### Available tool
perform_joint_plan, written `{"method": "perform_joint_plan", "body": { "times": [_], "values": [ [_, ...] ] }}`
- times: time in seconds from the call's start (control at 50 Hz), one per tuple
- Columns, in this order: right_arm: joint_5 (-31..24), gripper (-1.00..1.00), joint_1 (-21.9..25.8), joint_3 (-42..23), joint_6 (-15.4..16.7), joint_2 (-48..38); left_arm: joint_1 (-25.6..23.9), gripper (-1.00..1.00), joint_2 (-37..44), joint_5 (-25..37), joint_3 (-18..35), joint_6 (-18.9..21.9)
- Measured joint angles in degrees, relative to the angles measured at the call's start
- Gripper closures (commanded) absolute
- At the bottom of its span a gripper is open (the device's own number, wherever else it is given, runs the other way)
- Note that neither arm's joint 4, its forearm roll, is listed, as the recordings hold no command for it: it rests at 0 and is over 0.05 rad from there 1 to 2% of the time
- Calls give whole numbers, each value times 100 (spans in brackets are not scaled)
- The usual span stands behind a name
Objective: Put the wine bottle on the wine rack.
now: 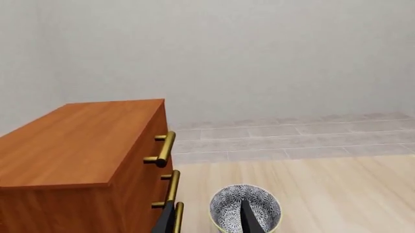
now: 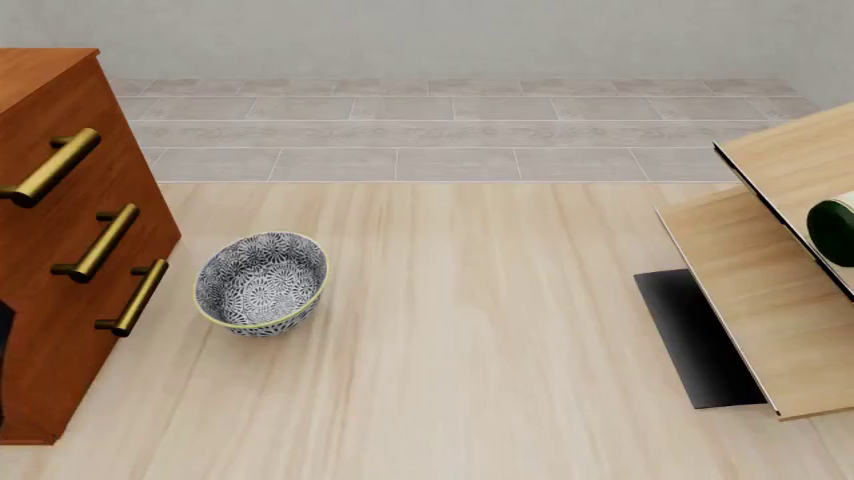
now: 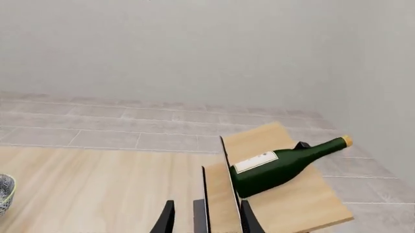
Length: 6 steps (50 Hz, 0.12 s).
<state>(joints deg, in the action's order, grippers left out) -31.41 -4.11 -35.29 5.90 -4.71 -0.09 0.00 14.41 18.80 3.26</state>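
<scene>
right wrist view shows the wine bottle point(image 3: 282, 164) lying on its side across the pale panels of the wine rack point(image 3: 285, 201), cork end tipped up toward two o'clock and the heavy base down against the upright panel edge near the middle. the right gripper point(image 3: 204, 218) hangs short of the rack with its two dark fingertips parted and nothing between them, one of the rack's thin panel edges showing in the gap. in the front view only a sliver of the bottle point(image 2: 837, 232) appears at the three o'clock edge, resting on the rack point(image 2: 767, 290) above its black base plate point(image 2: 694, 335); neither arm is plainly seen there. the left gripper point(image 1: 207, 221) is also spread with nothing in it, held back short of the patterned bowl point(image 1: 245, 206) beside the drawer cabinet point(image 1: 77, 150), well apart from the rack. judging from how things lie, the bottle looks already placed, so the step in hand is likely a clean retreat. to do it well, the right arm should draw straight back toward six o'clock in the front view, fingers kept apart and clear of the panel edges, since a nudge to the rack could set the round bottle rolling down the slant. the left arm has no need to go near.
</scene>
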Motion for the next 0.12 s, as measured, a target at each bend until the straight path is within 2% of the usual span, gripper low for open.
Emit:
{"method": "perform_joint_plan", "body": {
  "times": [0.12],
  "values": [
    [-85,-100,80,-14,83,109,4,-100,0,76,82,14]
  ]
}}
